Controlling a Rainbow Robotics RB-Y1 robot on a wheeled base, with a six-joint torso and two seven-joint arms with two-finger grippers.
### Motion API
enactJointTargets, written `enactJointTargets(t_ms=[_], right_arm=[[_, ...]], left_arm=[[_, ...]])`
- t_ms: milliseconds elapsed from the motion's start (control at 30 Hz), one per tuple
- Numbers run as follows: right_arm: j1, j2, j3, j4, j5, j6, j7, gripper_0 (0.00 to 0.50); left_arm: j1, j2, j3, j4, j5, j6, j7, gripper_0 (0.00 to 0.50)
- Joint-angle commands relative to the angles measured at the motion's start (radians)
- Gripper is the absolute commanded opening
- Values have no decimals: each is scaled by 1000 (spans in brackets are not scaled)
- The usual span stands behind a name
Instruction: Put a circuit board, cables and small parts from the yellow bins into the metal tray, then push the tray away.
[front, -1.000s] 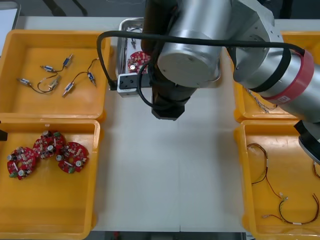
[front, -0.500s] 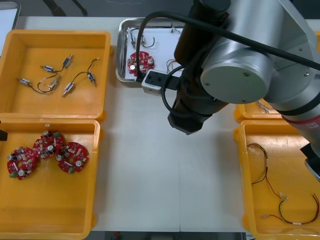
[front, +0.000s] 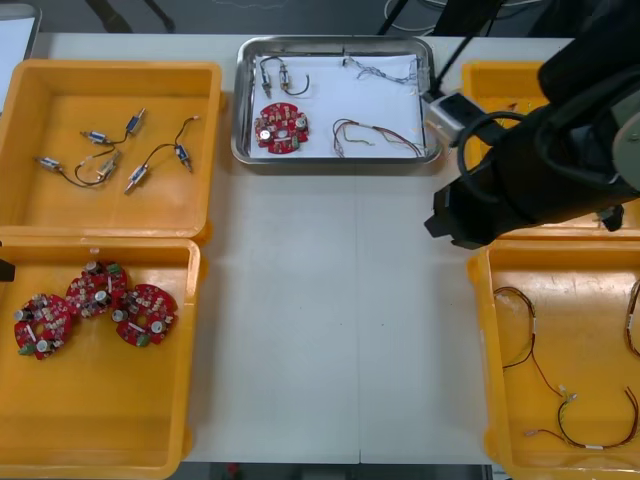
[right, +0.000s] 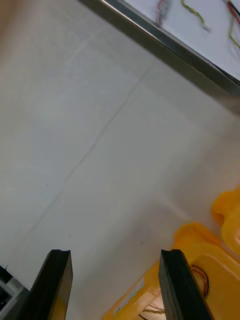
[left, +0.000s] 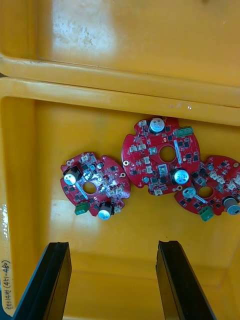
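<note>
Front view: the shiny metal tray with a white inside sits at the middle of the desk's far edge. In it I see a round red circuit board by the near-left corner and a black cable with small metal parts in the far-left corner. A pale twisted cable lies along the far side and a red and yellow cable along the near side. My right arm hangs over the desk's right side, across the two yellow bins there, just off the tray's near-right corner. The near-left yellow bin holds three more red boards.

Right wrist view: the right fingers stand wide apart with nothing between them, above bare desk. The tray's rim runs beyond them, and a bin corner sits beside one finger.

Left wrist view: the left fingers are spread just as wide, gripping nothing. They hover inside the near-left bin, with the three boards lying close together just past the tips.
</note>
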Motion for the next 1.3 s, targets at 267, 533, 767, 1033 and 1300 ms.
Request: enactJointTargets(t_ms=[267,533,767,1033,1300], right_arm=[[234,-135,-293,-39,28,3,-43,500],[348,-140,-440,-25,64,3,-39,500],[415,-140,-510,-25,105,3,-39,500],[475,-140,-544,-12,128,3,-31,500],[478,-140,-576,66,76,3,-23,500]], left_arm=[[-24,-9,28,-24,-9,-9,-27,500],[-24,-9,28,-24,-9,-9,-27,500],[-24,-9,28,-24,-9,-9,-27,500],[-24,-9,28,-24,-9,-9,-27,500],[-24,-9,28,-24,-9,-9,-27,500]])
